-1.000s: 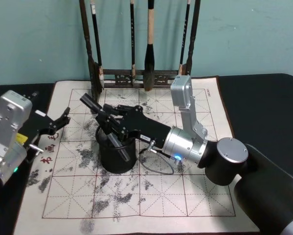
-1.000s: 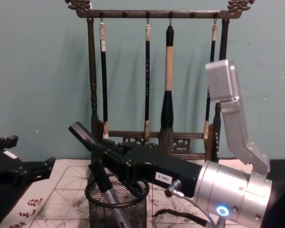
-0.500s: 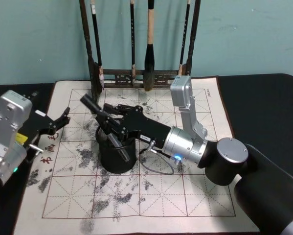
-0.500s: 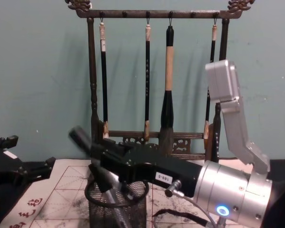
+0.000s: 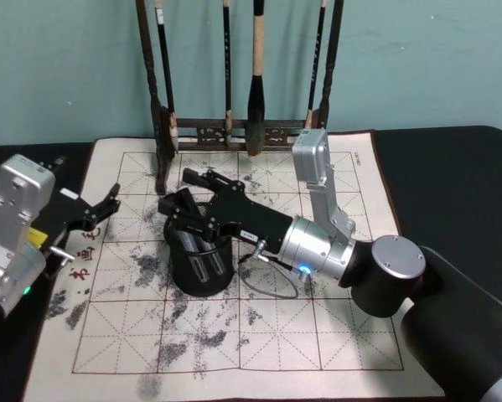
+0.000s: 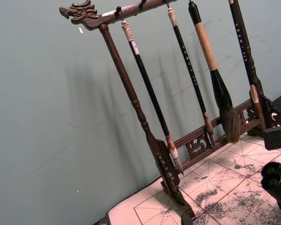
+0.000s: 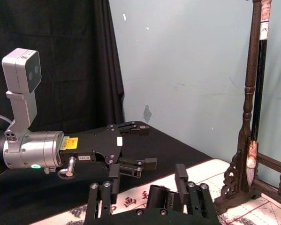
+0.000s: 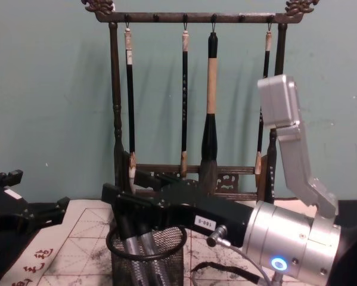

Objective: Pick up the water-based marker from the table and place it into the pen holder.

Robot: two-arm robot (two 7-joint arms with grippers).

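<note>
Table [image 5: 452, 167]: you see a dark flat top under a cream mat [image 5: 351, 327] ruled in red grid lines, blotched with grey ink.
Brush rack [image 8: 115, 89]: tall dark turned wood with carved ends stands at the mat's far edge; four brushes [image 8: 211, 119] hang from its bar, and its top is cut off in your head view.
Right arm: a rounded silver-and-black body reaches in from the right across the mat.
Right gripper [image 5: 188, 219]: it sits just above the pen holder's rim with its black fingers spread apart, grasping nothing. A second ago it pinched the marker at a slant; now it has let go.
Left gripper [image 5: 100, 207]: black, parked at the mat's left edge, well apart from the holder, fingers spread and empty, as a second ago.
Pen holder [image 5: 200, 272]: a short round cup of black wire mesh with a thick black rim stands on the mat's left half, its bottom cut off in your chest view.
Water-based marker [image 8: 132, 253]: grey-barrelled, it now stands inside the holder, seen through the mesh beside a second like barrel; you cannot tell which is which. Its top is hidden behind the gripper. Earlier its dark cap jutted up to the left above the rim.
</note>
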